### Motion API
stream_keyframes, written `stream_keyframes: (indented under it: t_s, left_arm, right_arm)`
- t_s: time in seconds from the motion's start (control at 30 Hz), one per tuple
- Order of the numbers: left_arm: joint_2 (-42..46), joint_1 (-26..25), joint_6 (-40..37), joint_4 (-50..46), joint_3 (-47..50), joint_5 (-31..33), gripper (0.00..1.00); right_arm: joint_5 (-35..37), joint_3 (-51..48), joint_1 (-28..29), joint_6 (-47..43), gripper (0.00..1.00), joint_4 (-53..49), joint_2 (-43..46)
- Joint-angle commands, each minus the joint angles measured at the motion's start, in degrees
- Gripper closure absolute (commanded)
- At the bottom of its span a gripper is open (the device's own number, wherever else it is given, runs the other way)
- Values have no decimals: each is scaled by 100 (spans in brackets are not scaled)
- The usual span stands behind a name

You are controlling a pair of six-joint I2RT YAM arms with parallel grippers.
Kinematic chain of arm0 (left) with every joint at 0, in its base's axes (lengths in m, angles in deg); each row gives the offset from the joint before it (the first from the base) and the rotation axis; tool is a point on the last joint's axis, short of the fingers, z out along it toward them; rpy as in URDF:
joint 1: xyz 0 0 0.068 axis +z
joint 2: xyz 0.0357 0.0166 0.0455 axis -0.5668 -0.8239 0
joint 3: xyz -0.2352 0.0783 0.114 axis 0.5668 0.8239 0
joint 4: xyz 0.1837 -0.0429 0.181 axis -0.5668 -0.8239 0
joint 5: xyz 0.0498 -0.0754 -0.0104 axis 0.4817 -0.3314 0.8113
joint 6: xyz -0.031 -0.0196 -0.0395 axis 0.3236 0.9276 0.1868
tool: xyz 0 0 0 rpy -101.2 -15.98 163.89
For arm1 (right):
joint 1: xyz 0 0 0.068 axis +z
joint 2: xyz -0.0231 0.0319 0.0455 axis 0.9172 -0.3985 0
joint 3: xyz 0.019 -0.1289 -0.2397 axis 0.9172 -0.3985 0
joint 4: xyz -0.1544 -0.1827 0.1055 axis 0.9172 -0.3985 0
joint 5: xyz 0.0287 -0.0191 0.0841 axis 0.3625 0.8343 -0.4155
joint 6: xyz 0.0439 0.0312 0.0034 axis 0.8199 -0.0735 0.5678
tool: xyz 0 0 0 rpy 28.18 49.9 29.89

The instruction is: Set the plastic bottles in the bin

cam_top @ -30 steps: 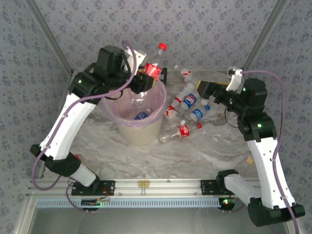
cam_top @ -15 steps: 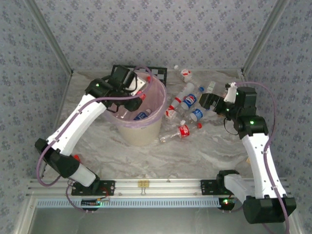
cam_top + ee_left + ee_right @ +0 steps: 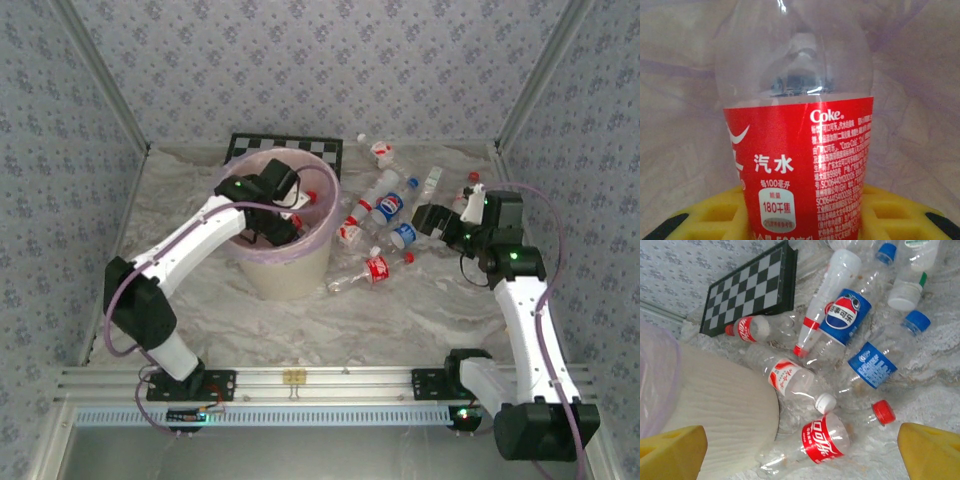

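In hand: held Coke bottle point(image 3: 800, 150). It is clear plastic with a red label, white script and Chinese print, and a bare rounded shoulder above the label. My left gripper point(image 3: 282, 223) is clamped on it, 2 yellow pads point(image 3: 710, 217) pressing the lower label from either side. The bottle sits inside the bin point(image 3: 290, 272) with the pink bag point(image 3: 920, 100) all round it. From above, its red cap point(image 3: 311, 197) shows just under the right rim.

Left arm: forearm climbs from the near left, wrist bent over the rim, fingers down in the bag.

Right arm: elbow high, forearm reaching left. My right gripper point(image 3: 800, 452) is held up high with its jaws spread wide, at the right of the loose bottles point(image 3: 390, 206).

The loose bottles lie on the table point(image 3: 400, 320) right of the bin:
- a red-label Coke point(image 3: 822, 445) nearest me
- a white-capped one point(image 3: 787, 380) just beside the bin's cream wall
- a Pepsi point(image 3: 845, 315) and a blue-label bottle point(image 3: 872, 365) side by side further off

Edges: chessboard point(image 3: 285, 147) lies flat behind the bin at the far edge. Papered walls point(image 3: 400, 60) stand left, far and right. There is open marble on the near side, between the bin and the rail point(image 3: 320, 380).
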Motion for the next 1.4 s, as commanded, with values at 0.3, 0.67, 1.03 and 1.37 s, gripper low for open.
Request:
stream_keyframes:
  t_s: [0.3,0.67,1.03,1.37]
  left_arm:
    - [-557,19,334,1633,1184,155,100]
    - [-611,26,503,1309,848,322,50]
    - [111,-42,361,192,-175,560,0]
    - [663,-197,253,-324,-1270,852,0]
  right_arm:
    - [-179,-393,-140,212,0,-100,277]
    - [-147,-1218,60,1216,0,262,517]
    - [681,-2695,1047,2618,17,1093,611]
    - [873,-2921,1310,2962,11,1592,-40]
